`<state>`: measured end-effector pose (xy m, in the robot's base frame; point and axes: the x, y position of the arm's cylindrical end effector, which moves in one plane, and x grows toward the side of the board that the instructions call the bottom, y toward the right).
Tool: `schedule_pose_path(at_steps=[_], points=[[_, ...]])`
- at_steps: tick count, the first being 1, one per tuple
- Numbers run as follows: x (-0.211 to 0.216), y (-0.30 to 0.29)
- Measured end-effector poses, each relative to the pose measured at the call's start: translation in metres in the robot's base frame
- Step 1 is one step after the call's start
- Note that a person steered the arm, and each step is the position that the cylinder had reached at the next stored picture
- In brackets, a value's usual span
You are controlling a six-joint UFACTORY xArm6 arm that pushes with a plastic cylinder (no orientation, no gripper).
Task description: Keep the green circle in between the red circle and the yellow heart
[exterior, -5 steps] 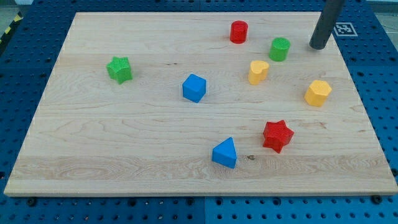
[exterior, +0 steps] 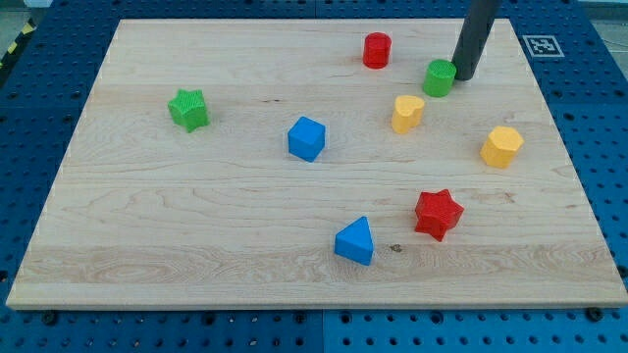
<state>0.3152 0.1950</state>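
Note:
The green circle (exterior: 440,77) sits near the view's top right, right of and below the red circle (exterior: 377,50) and up-right of the yellow heart (exterior: 407,114). My tip (exterior: 464,75) is right against the green circle's right side. The rod rises out of the view's top.
Wooden board (exterior: 196,245) on a blue pegboard. A green star (exterior: 188,109) lies at the left, a blue cube-like block (exterior: 306,138) in the middle, a yellow hexagon (exterior: 501,146) at the right, a red star (exterior: 437,214) and a blue triangle (exterior: 354,241) lower down.
My tip has moved left from the board's top right to the green circle's right side. The blocks have not visibly moved.

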Motion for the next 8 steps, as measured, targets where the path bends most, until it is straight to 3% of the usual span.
schedule_pose_path(at_steps=[8], points=[[0.015, -0.058]])
